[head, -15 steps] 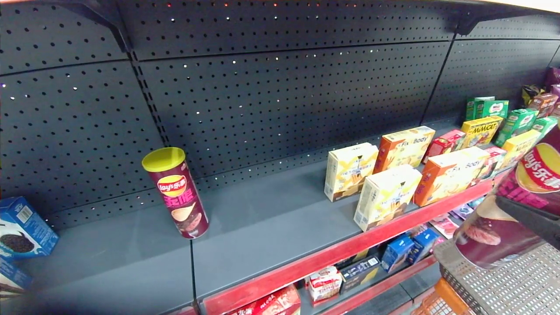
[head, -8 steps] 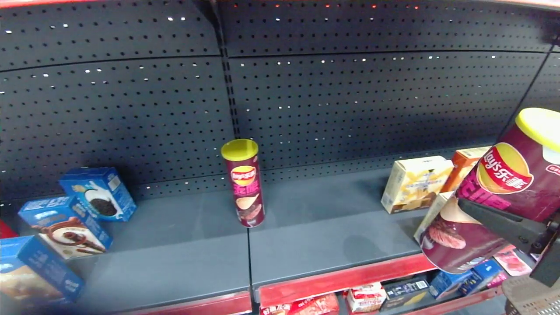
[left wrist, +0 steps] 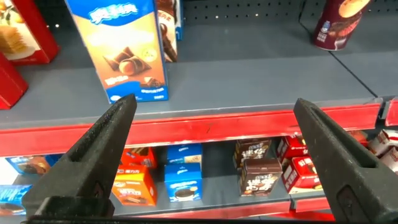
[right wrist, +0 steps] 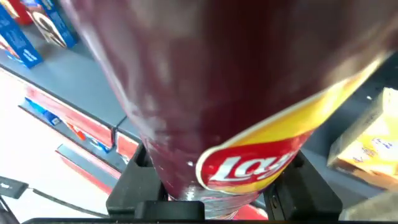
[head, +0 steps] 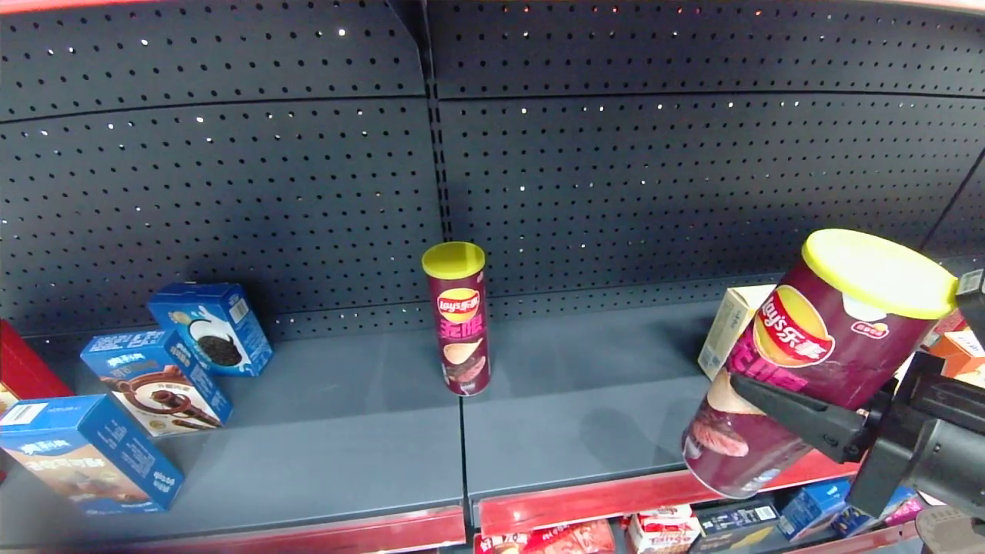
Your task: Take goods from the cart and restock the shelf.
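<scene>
Right gripper (head: 800, 408) clenched on can (head: 835, 331) mid-body, in air at the front lip of the shelf (head: 585, 419). Axis tilted, lid up-right. Bare deck lies leftward and inward, toward standing can (head: 459, 319). Left gripper (left wrist: 214, 149) spread, empty.

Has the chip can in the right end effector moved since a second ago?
Yes. The held can has come left, nearer the standing can on the shelf.

Shelf (head: 346, 454) carries upright chip can (head: 459, 319), blue boxes (head: 158, 381).
</scene>
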### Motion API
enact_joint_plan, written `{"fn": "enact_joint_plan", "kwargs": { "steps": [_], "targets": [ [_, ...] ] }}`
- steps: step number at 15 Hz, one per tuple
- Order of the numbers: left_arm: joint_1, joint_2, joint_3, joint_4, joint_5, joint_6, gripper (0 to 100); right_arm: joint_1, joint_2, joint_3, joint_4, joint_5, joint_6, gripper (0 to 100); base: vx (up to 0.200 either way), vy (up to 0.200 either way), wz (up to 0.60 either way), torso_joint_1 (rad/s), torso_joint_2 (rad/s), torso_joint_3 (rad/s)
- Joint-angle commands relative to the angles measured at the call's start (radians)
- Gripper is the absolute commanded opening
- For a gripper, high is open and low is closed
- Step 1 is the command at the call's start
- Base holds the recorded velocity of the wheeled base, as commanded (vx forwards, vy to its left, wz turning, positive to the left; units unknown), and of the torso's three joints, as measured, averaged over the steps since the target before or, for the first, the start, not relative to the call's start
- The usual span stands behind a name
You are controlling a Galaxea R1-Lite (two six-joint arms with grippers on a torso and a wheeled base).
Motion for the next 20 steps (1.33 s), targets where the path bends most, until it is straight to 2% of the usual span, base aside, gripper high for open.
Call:
{"fn": "enact_joint_plan", "kwargs": {
  "steps": [1, 3, 5, 10, 11, 12, 13, 16, 18, 20],
  "targets": [
    [0.001, 0.001, 0.000, 0.000, 0.001, 0.000, 100, -0.010, 0.026, 0.000, -0.036, 0.013, 0.005, 0, 0.000, 0.000, 0.00, 0.000, 0.00, 0.000],
    [0.001, 0.001, 0.000, 0.000, 0.001, 0.000, 100, -0.039, 0.038, 0.021, -0.105, 0.060, 0.002, 0, 0.000, 0.000, 0.00, 0.000, 0.00, 0.000],
    [0.001, 0.001, 0.000, 0.000, 0.001, 0.000, 100, -0.038, 0.039, 0.023, -0.113, 0.085, 0.002, 0, 0.000, 0.000, 0.00, 0.000, 0.00, 0.000],
    [0.001, 0.001, 0.000, 0.000, -0.001, 0.000, 100, -0.018, 0.085, 0.016, -0.110, 0.074, -0.006, 0, 0.000, 0.000, 0.00, 0.000, 0.00, 0.000],
    [0.001, 0.001, 0.002, 0.000, -0.007, 0.010, 100, -0.021, 0.093, 0.010, -0.108, 0.074, -0.006, 0, 0.000, 0.000, 0.00, 0.000, 0.00, 0.000],
    [0.001, 0.001, 0.002, 0.000, -0.033, 0.047, 100, -0.021, 0.101, 0.006, -0.105, 0.074, -0.006, 0, 0.000, 0.000, 0.00, 0.000, 0.00, 0.000],
    [0.001, 0.001, 0.002, 0.001, -0.059, 0.060, 100, -0.021, 0.104, 0.012, -0.105, 0.074, -0.006, 0, 0.000, 0.000, 0.00, 0.000, 0.00, 0.000],
    [-0.001, 0.001, 0.000, 0.004, -0.058, 0.046, 100, -0.033, 0.110, 0.039, -0.104, 0.050, -0.003, 0, 0.000, 0.000, 0.00, 0.000, 0.00, 0.000],
    [-0.001, 0.001, -0.001, 0.003, -0.042, 0.012, 100, -0.041, 0.095, 0.073, -0.108, 0.050, -0.027, 0, 0.000, 0.000, 0.00, 0.000, 0.00, 0.000],
    [-0.001, 0.001, -0.009, -0.002, -0.070, 0.043, 100, -0.041, 0.088, 0.073, -0.110, 0.048, -0.052, 0, 0.000, 0.000, 0.00, 0.000, 0.00, 0.000]
  ]
}}
